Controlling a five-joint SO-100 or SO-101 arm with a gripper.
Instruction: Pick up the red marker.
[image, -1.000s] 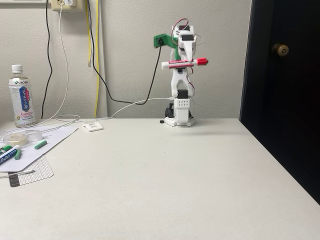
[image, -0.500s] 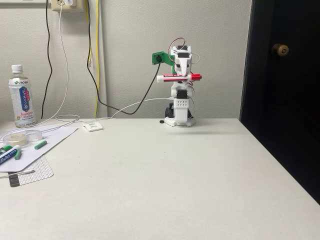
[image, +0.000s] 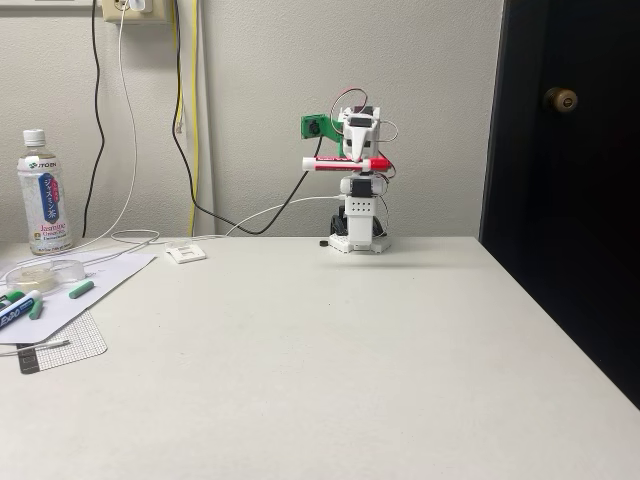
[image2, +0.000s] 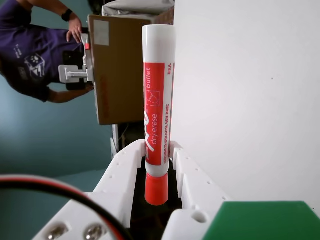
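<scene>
High above the table (image: 330, 340): end effector (image: 356, 160) clamped on red marker (image: 345, 163), toward the cap end of the barrel; light, stiff, probably slick plastic.

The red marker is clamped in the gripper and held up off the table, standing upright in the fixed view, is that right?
Not quite. The red marker is clamped in the gripper and held up off the table, but the fixed view shows it lying level, red cap to the right, not upright.

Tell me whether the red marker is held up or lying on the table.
Held up: the gripper clamps the red marker level, well above the table.
</scene>
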